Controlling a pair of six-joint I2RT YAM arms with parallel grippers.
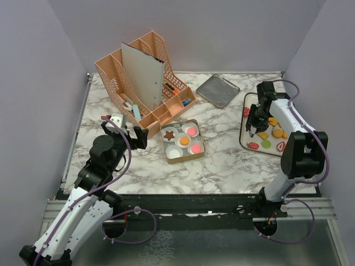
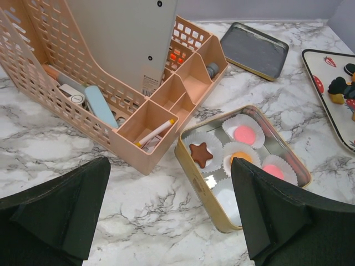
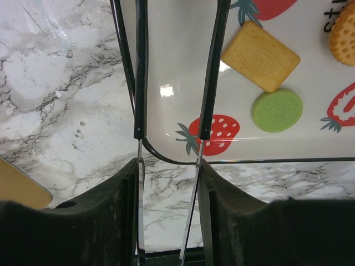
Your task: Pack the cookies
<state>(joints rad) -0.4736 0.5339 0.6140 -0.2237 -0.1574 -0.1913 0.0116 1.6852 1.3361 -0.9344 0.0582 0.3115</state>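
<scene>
- Right gripper (image 1: 254,123) is hovering over the strawberry-print tray (image 1: 244,143) at 3 o'clock on the table. It is clamping a pair of tongs (image 3: 141,83) by their arms.
- The tong tips are running off the top of the wrist view, so I cannot tell whether they are pinching anything.
- Loose cookies (image 1: 277,133) are lying on the tray. A yellow square (image 3: 260,55) and a green round (image 3: 277,110) are sitting at about 4 o'clock from the tongs, clear of them.
- Left gripper (image 2: 170,169) is hanging spread wide and holding nothing, at 9 o'clock of the tin (image 2: 191,166).
- The tin is sitting mid-table. Its paper cups are carrying a brown star (image 2: 201,154), two pink rounds and an orange one. One cup (image 2: 228,195) on the near side is showing empty.
- Judging: the pick-up step is in hand, with packing partly done.
- The next move is likely calling for:
  - swinging the tongs toward 4 o'clock over one cookie;
  - lowering and squeezing gently;
  - carrying it toward 9 o'clock to the empty cup.
</scene>
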